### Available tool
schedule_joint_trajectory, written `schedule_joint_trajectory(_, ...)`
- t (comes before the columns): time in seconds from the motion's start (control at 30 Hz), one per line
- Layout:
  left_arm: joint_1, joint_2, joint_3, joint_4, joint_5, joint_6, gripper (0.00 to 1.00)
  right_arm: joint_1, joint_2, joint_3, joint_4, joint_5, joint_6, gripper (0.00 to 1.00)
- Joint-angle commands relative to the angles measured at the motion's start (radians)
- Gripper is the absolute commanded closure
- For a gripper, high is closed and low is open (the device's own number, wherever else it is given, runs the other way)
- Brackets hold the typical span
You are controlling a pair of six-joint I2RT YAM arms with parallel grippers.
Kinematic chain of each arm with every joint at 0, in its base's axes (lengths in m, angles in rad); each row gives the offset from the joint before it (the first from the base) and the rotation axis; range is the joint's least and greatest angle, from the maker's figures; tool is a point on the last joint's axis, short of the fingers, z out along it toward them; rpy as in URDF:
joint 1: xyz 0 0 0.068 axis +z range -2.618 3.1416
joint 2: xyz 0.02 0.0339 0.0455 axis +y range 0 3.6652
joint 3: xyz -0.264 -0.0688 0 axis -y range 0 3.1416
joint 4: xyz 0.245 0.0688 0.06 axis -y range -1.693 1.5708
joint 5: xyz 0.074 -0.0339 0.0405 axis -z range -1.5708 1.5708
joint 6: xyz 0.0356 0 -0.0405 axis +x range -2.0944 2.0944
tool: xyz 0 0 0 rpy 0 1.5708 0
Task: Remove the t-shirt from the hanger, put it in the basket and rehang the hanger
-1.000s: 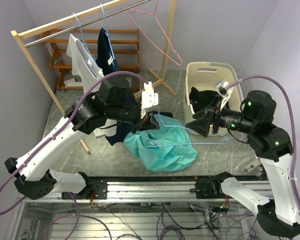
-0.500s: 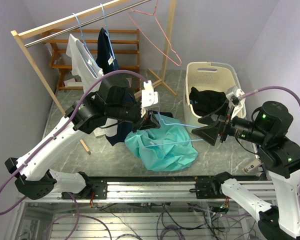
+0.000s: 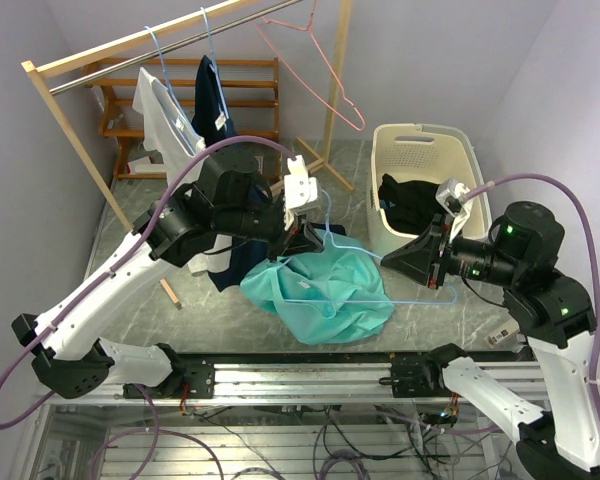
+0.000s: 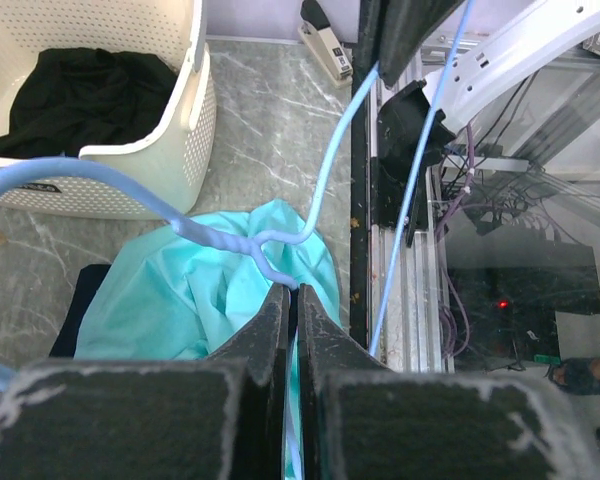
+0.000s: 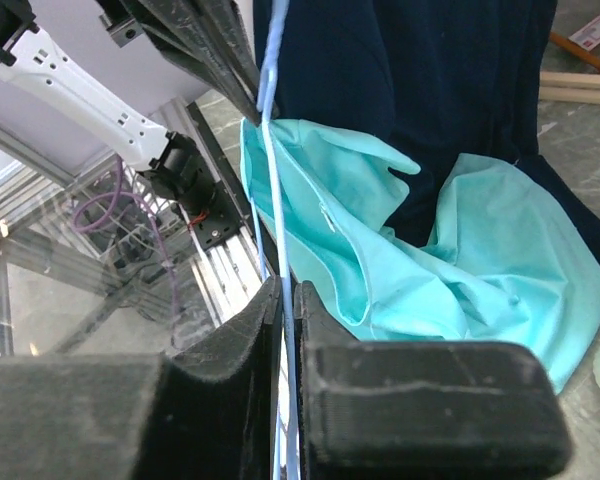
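A teal t-shirt (image 3: pixel 325 290) lies crumpled on the grey table, with a light blue wire hanger (image 3: pixel 415 297) across it. My left gripper (image 3: pixel 308 243) is shut on the hanger's left arm just below the neck. In the left wrist view the twisted neck (image 4: pixel 242 243) rises from the t-shirt (image 4: pixel 180 290) in front of the gripper (image 4: pixel 291 292). My right gripper (image 3: pixel 386 260) is shut on the hanger's sloping arm, to the right of the cloth. In the right wrist view the wire (image 5: pixel 270 120) runs straight through the gripper (image 5: pixel 288 292), beside the t-shirt (image 5: pixel 460 260).
A white laundry basket (image 3: pixel 420 135) holding dark clothes stands at the back right. A wooden rack (image 3: pixel 130 45) carries a white shirt (image 3: pixel 160 115), a navy shirt (image 3: pixel 212 95) and a pink hanger (image 3: pixel 325 70). A dark navy garment (image 5: pixel 430 90) lies behind the t-shirt.
My right gripper was open; it has swung back toward the hanger and shut on its arm. The t-shirt has shifted slightly left. The left gripper keeps its hold.
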Motion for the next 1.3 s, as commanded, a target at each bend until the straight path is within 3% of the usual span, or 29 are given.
schedule_joint_trajectory(0.0,-0.005,0.002,0.006,0.139,0.038,-0.05,0.93,-0.002,-0.019,-0.012,-0.038,0.056,0.0,0.97)
schedule_joint_trajectory(0.2,-0.005,0.006,0.021,0.183,0.043,-0.075,0.93,-0.003,-0.049,-0.055,-0.024,0.019,0.012,0.87)
schedule_joint_trajectory(0.37,-0.005,-0.004,0.017,0.219,0.031,-0.098,0.93,0.002,-0.048,-0.072,-0.007,-0.034,0.017,1.0)
schedule_joint_trajectory(0.47,-0.006,-0.024,-0.014,0.265,-0.01,-0.118,0.93,0.002,-0.045,-0.042,-0.032,0.03,0.014,1.0)
schedule_joint_trajectory(0.6,-0.005,-0.085,-0.097,0.315,-0.098,-0.14,0.61,0.003,-0.033,0.055,-0.103,0.179,0.031,1.0)
schedule_joint_trajectory(0.7,-0.005,-0.155,-0.152,0.329,-0.199,-0.16,0.47,0.002,-0.03,0.145,-0.165,0.236,0.048,1.0)
schedule_joint_trajectory(0.9,-0.005,-0.312,-0.233,0.332,-0.403,-0.202,0.46,0.002,-0.072,0.125,-0.243,0.273,0.08,1.0)
schedule_joint_trajectory(1.2,-0.005,-0.542,-0.359,0.299,-0.564,-0.213,0.46,0.003,-0.025,0.019,-0.337,0.581,0.105,1.0)
schedule_joint_trajectory(1.27,-0.005,-0.563,-0.379,0.282,-0.587,-0.214,0.47,0.004,-0.014,0.018,-0.33,0.572,0.103,1.0)
